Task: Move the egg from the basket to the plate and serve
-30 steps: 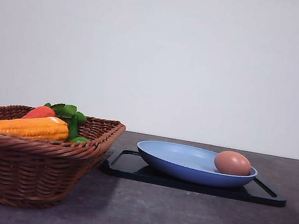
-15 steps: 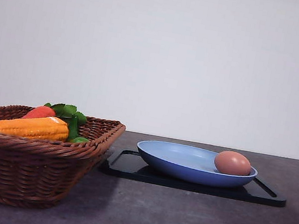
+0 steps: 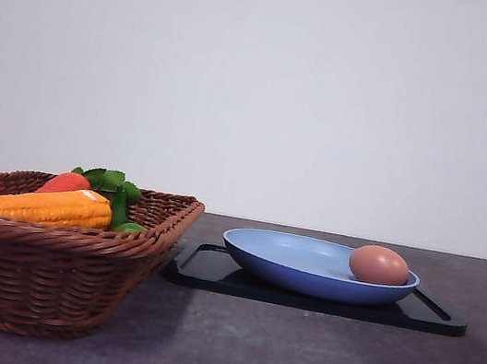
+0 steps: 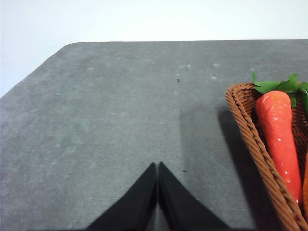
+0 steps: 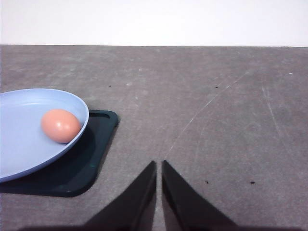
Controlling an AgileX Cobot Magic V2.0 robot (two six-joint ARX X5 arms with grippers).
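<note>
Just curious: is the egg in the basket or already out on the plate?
Out: the egg lies on the plate, apart from the basket.

I see the egg [image 3: 379, 265] resting at the right rim of the plate [image 3: 291, 261], which sits on a black tray [image 3: 210, 270]; left, the basket [image 3: 30, 282] holds corn [image 3: 39, 204] and carrot [image 3: 64, 182] on the counter [image 3: 289, 358].
</note>
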